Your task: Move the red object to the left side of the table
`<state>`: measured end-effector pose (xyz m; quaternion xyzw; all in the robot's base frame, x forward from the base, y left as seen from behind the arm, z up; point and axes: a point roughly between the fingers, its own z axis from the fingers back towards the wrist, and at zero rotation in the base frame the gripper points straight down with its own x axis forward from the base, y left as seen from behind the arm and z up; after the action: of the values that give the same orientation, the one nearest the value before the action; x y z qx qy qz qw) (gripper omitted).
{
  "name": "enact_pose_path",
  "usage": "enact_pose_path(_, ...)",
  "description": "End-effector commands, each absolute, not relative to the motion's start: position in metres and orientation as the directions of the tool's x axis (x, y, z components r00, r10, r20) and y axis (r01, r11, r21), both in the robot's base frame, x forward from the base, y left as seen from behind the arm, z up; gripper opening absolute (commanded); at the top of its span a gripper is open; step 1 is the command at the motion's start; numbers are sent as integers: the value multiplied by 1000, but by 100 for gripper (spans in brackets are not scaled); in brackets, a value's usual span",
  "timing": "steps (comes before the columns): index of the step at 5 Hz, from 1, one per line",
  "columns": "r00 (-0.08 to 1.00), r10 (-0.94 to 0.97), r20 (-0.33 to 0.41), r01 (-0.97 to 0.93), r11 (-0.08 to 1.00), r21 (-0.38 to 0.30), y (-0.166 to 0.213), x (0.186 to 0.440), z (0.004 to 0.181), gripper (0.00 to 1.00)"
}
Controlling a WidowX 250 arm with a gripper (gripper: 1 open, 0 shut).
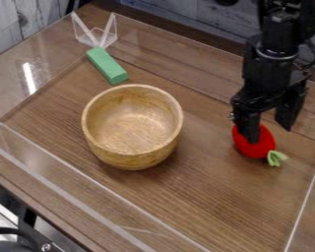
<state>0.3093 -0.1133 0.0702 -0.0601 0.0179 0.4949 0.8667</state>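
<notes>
1. The wooden bowl (pixel 133 125) is sitting upright on the table (pixel 213 212), and I am using it as the landmark for all places.
2. The red object (pixel 256 144) is lying on the tabletop to the right of the bowl, well apart from it, near the right acrylic wall (pixel 309 202).
3. Its light green stem end is pointing to the lower right, away from the bowl.
4. The gripper (pixel 270 115) is hanging over the red object, also to the right of the bowl, and it is pointing straight down.
5. Its jaws are standing wide apart; one dark finger (pixel 250 126) is reaching down in front of the left part of the red object, and the other is standing at the upper right of it.
6. The fingers are bracketing the top of the red object, but they are not squeezing it; I cannot tell if a fingertip is touching its surface.
7. A green rectangular block (pixel 106 66) is lying behind the bowl, to the upper left of it, apart from the rim.
8. A small clear folded piece (pixel 94 32) is standing further behind the block, still more far from the bowl.
</notes>
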Motion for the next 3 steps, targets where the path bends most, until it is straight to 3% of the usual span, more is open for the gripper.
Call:
enact_pose_path(1,497,865,-76,-865,485,-132,-112,325,85,100)
enact_pose_path(3,418,907,-53,-904,409,-128,-89,325,77,100)
